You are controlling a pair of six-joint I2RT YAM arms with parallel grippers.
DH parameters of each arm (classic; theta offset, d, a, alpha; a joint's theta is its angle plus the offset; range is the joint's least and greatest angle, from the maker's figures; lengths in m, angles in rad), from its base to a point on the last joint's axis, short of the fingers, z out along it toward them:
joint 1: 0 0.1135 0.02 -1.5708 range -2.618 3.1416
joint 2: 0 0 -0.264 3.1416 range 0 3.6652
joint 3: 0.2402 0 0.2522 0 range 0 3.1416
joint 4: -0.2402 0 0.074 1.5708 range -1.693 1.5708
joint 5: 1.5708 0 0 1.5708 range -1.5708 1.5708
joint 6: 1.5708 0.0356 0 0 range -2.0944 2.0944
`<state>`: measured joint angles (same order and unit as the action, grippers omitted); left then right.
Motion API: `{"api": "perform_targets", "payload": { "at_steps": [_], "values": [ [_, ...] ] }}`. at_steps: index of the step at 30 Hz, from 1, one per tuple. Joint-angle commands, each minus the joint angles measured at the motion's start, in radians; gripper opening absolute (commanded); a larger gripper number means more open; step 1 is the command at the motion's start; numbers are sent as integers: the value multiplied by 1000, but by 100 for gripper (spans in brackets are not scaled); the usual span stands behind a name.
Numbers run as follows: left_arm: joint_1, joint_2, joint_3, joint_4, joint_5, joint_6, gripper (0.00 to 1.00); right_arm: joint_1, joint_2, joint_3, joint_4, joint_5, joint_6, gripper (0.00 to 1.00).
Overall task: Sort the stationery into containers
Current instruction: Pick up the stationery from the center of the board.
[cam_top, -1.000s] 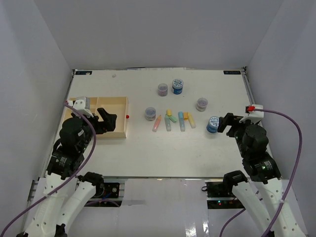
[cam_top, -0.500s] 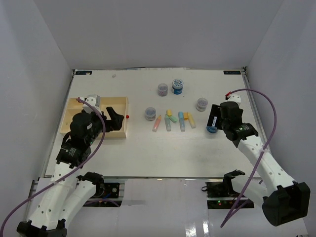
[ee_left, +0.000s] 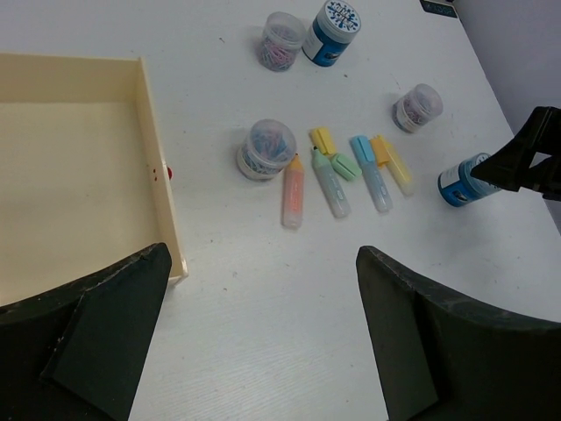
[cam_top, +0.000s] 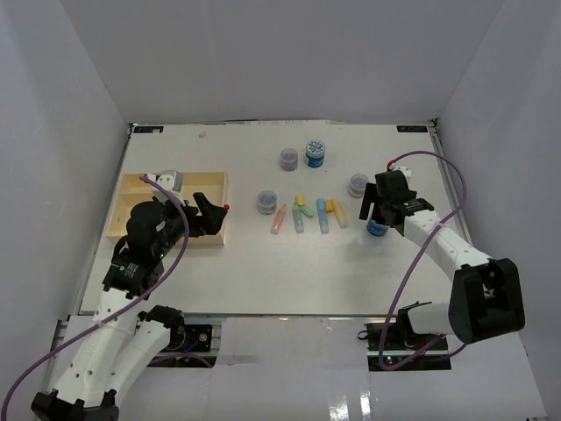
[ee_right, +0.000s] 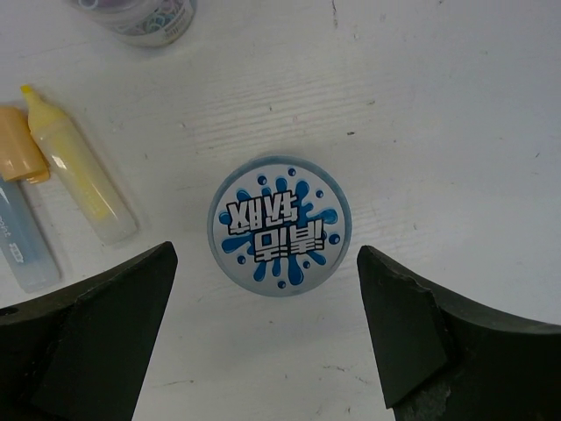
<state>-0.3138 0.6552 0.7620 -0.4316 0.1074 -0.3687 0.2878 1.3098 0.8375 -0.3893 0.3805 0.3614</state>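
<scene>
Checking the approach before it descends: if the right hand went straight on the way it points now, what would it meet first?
The right hand would meet the blue-lidded jar, lid first: its wrist view shows it centred between the open fingers, nothing in between. How far off is unclear.

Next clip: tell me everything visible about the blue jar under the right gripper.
The small round blue jar has a flat white lid printed with a blue splash and white lettering; its blue wall shows in the left wrist view. It stands upright, lid on, on the white table, right of the yellow pastel stick and apart from it. The open right gripper hangs above it, a finger either side, neither seen touching it.
</scene>
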Motion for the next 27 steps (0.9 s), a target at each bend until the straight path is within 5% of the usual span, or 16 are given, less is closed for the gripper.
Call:
{"api": "perform_targets", "payload": {
  "at_steps": [1,10,16,27],
  "values": [
    [-4,-20,-15,21,26,-13,98,-10,12,2,95,-8,-9,90],
    [-4,-22,6,-7,37,-15,98,-42,80,-3,136,-17,-25,91],
    [-4,-32,11,-27,34,-19,98,-47,103,-6,150,-12,-38,100],
    [-4,-25,33,-38,38,-24,98,-7,22,-20,144,-150,-124,39]
  ]
}}
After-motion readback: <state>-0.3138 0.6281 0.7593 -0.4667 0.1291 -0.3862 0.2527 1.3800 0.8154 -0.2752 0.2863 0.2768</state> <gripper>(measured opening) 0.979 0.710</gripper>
